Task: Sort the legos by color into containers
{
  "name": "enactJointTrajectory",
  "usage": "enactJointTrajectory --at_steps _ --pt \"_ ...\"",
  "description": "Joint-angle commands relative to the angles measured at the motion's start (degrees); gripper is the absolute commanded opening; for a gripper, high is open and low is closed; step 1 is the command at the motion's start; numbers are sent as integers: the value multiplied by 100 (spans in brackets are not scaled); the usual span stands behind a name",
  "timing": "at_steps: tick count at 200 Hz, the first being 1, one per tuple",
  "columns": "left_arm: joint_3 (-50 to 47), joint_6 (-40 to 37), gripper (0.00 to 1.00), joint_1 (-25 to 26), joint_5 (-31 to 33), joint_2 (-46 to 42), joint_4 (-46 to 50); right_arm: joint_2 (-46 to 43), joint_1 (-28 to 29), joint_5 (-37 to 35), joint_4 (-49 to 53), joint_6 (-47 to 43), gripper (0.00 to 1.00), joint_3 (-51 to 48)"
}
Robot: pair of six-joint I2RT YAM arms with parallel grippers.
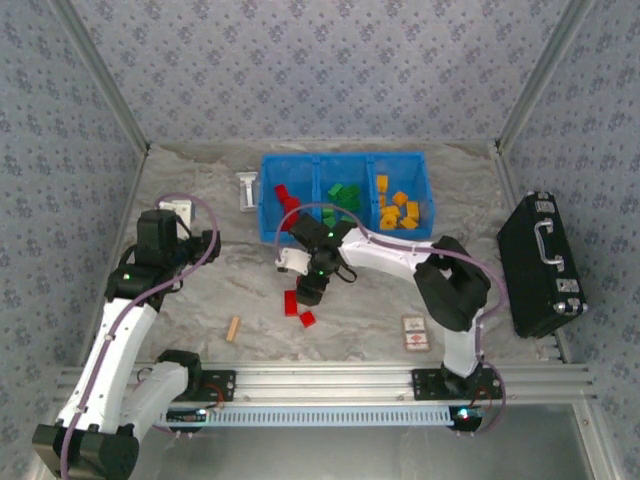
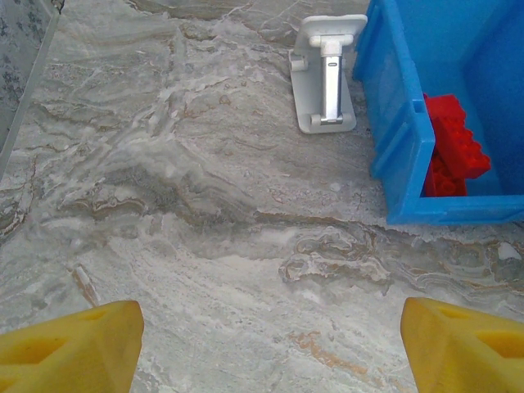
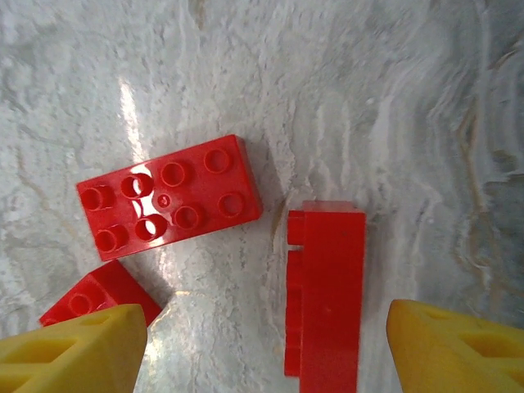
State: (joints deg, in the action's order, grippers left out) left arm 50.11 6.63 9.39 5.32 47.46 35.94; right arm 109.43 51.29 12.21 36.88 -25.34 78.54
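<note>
**Top external view.** We list the blue bin (image 1: 268,205) at the far middle of the surface (image 1: 190,305), with three compartments. It holds red legos (image 1: 286,196) on the left, green legos (image 1: 344,194) in the middle and yellow-orange legos (image 1: 400,212) on the right. The right claw (image 1: 312,290) hangs over loose red bricks (image 1: 298,308), which lie apart from the bin on its near side.

**Left wrist view.** The left claw (image 2: 270,327) is spread wide with nothing between its fingers, over bare surface. The bin's corner and its red contents are ahead to the right.

**Right wrist view.** The right claw is spread wide and holds nothing. A red brick on its edge (image 3: 326,303) lies between the fingers. A flat eight-stud brick (image 3: 168,201) lies beyond it, and a third brick (image 3: 97,293) is partly under the left finger.

**Handling.** We judge the bricks light, rigid and smooth. The edge-standing brick is best gripped across its long flat sides at mid-length. It may tip or skid if only one finger touches it first.
</note>
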Motion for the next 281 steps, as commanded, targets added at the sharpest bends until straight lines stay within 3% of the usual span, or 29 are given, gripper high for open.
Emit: enactJointTrajectory --at_steps 1,50,66,91,133,172,225,255,281 --pt "140 -67 82 15 -24 -121 -11 299 43 -188 -78 -56 78 23" --pt "157 -88 82 11 36 -121 36 563 -22 -417 -217 36 70 158" --pt "175 -90 83 12 34 -97 21 686 -29 -399 -221 46 61 207" --pt "201 -94 82 14 41 -79 38 832 -31 -361 -221 44 37 235" --pt "169 -78 82 14 33 -53 64 595 -78 -319 -174 5 22 325" --pt "-192 674 79 6 -529 -87 106 365 -320 -284 -171 239 21 1284" --pt "-1168 2072 76 69 -1307 -678 -292 1363 -777 -405 -566 375 21 2884" --pt "-1364 2199 77 341 -1425 -1102 -266 2280 -943 -675 -353 456 22 4052" --pt "-1195 1965 81 854 -1779 -936 -191 2779 -1071 -836 -78 573 24 4760"
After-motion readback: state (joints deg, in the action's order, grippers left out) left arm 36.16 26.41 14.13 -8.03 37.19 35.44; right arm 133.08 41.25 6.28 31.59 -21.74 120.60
